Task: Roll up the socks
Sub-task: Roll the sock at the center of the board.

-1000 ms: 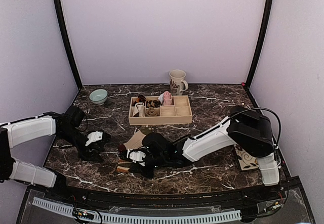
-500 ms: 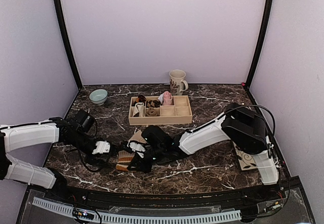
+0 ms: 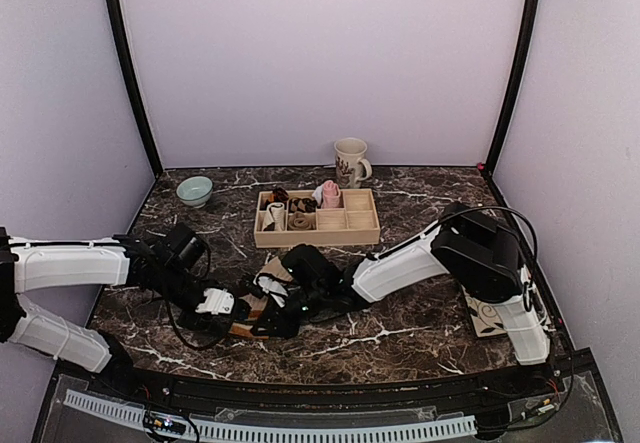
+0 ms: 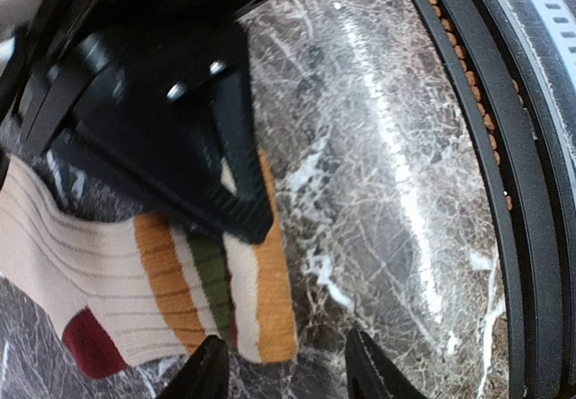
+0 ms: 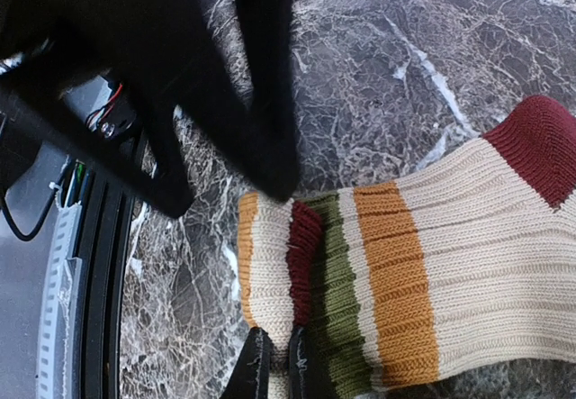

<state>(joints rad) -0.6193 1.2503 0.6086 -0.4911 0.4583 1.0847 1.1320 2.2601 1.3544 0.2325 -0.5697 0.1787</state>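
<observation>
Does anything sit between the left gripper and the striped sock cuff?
Nothing visible does. The open left gripper faces the striped sock at its cuff across the marble tabletop; the right gripper pinches that cuff from beyond.

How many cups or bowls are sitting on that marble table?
2: a patterned mug at the back, just behind the wooden divided tray, and a pale green bowl at the back left. None seem hidden.
</observation>
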